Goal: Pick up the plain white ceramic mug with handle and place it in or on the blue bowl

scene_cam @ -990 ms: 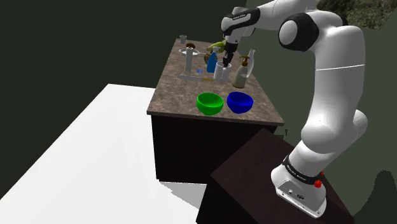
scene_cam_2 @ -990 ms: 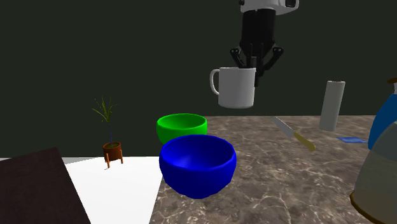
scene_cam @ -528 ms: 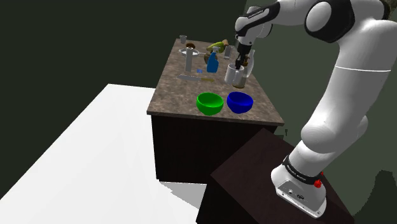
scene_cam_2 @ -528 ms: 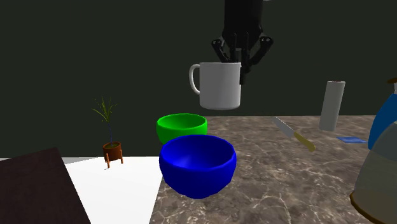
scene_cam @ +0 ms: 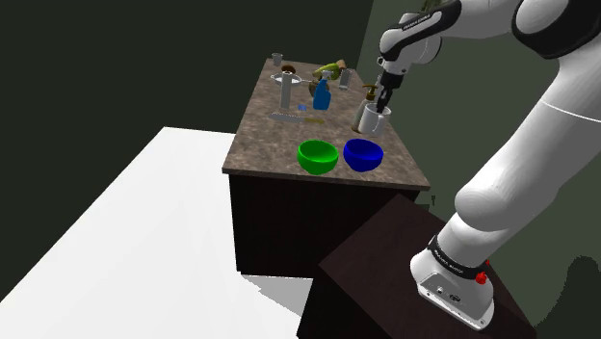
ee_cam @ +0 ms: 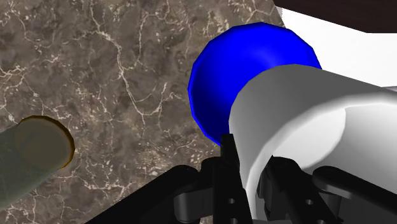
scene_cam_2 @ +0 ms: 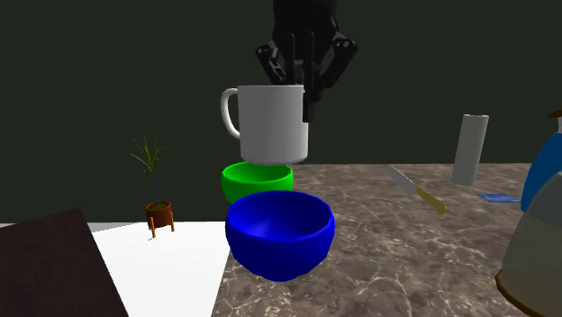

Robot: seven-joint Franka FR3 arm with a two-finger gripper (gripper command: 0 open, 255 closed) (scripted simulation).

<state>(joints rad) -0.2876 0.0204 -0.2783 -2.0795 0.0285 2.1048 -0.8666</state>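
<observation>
While the mug (scene_cam_2: 270,126) hangs midair, claw (scene_cam_2: 304,95) clamped tight on its rim.

White arm (scene_cam: 520,164) arched high and reaching forward, wrist turned down, black tool (scene_cam_2: 306,86) clasping white mug (scene_cam_2: 270,126) rim

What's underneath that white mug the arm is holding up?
In the wrist view, the blue bowl sits on the brown stone tabletop below the white mug; the mug covers part of the bowl.
</observation>
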